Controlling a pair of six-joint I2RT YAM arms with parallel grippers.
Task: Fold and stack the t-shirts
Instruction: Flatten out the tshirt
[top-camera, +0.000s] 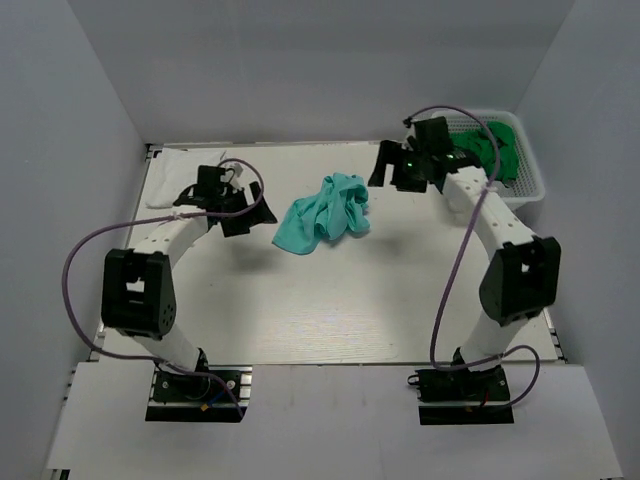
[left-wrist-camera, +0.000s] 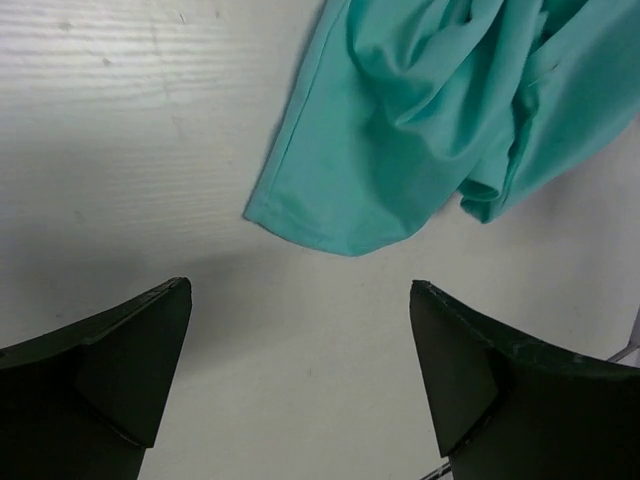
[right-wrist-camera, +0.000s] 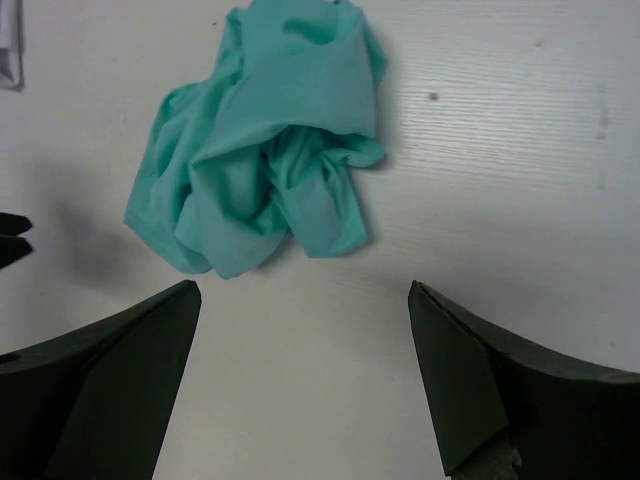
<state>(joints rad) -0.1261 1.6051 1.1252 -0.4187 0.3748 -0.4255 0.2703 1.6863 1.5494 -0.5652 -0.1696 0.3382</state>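
T-shirt (top-camera: 322, 213), teal, crumpled (loose bunched heap)

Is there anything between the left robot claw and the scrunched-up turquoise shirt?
No. In the left wrist view, only bare white tabletop lies between the open left gripper and the crumpled teal cloth t-shirt.

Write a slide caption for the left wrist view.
Open left tool above the table, near the hem of the crumpled teal t-shirt.
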